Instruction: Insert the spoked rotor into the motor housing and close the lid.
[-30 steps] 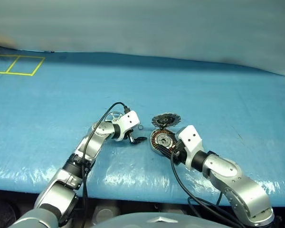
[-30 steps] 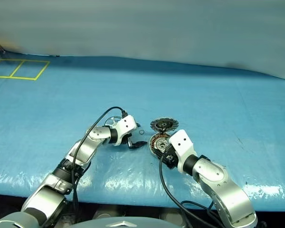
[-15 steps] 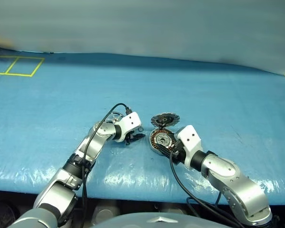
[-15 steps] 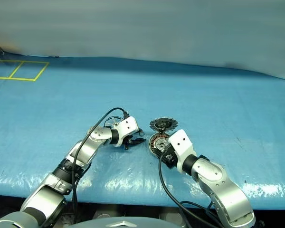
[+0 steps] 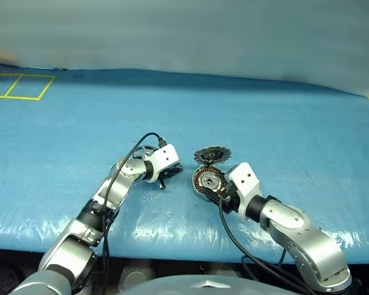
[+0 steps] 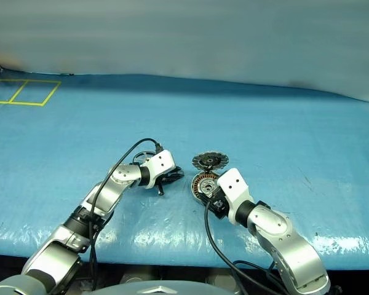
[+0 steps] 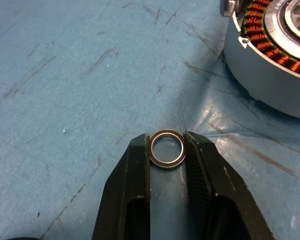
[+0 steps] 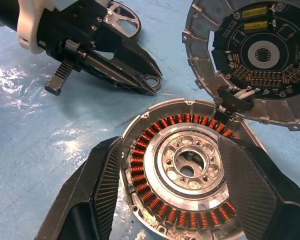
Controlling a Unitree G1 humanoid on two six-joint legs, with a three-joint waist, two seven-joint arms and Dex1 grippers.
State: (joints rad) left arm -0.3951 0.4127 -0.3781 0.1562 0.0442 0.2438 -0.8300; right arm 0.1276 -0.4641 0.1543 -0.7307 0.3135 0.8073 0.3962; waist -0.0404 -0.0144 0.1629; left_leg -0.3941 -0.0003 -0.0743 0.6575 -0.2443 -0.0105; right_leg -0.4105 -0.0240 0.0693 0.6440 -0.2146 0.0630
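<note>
On the blue plastic sheet (image 5: pixel 283 123) covering the work table, the left gripper (image 7: pixel 167 150) pinches a small thin metal ring (image 7: pixel 167 149) between its black fingertips, just short of the motor housing (image 8: pixel 185 170). The right gripper (image 8: pixel 182 172) hovers part open over that housing, copper windings facing up. Hinged open behind it lies the lid (image 8: pixel 250 55), inner side up and tied to the housing by short white wires. The spoked rotor (image 8: pixel 121 12) lies flat on the sheet behind the left gripper, partly hidden by it. Judging by its thin rim and slender spokes, the rotor should be light and stiff yet slippery; a pinch across the rim or on a spoke near the hub looks the surest hold. The housing seems heavier and solid, though its windings and wires look easy to damage. The left arm's own cable (image 5: pixel 138 147) stands between that gripper and the rotor.
</note>
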